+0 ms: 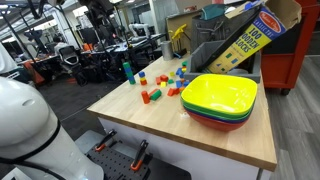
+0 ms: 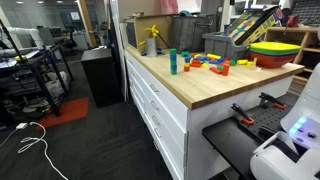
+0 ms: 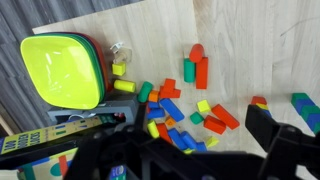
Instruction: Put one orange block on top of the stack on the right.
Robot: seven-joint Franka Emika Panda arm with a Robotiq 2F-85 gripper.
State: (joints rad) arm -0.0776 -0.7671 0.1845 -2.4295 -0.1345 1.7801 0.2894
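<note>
The gripper [image 3: 192,148] hung well above the tabletop [image 3: 250,40]. Its two dark fingers were spread wide and held nothing, with only the view down onto the toys between them. Under that gap and just ahead of it lay a heap of loose blocks [image 3: 175,118], blue, yellow, green and orange-red, jumbled and touching one another. Farther ahead of the gripper, clear of the heap, an orange block [image 3: 201,72] lay with a green block [image 3: 190,70] against its side.

The stack [image 1: 181,72], a short column of blue, yellow and red blocks, showed in an exterior view. It stood upright at the edge of the scatter, far from the bowls [image 1: 222,95] and well apart from the gripper. From the wrist view I could not pick it out for certain among the heap.

The bowls were nested, yellow-green on top and red beneath. In the wrist view they sat ahead of the gripper and off beyond one finger. Behind them a yellow box [image 1: 240,40] of wood blocks leaned at a tilt. A taller teal column [image 1: 127,70] stood alone on the far side of the scatter from the bowls, and showed in both exterior views [image 2: 172,62].
</note>
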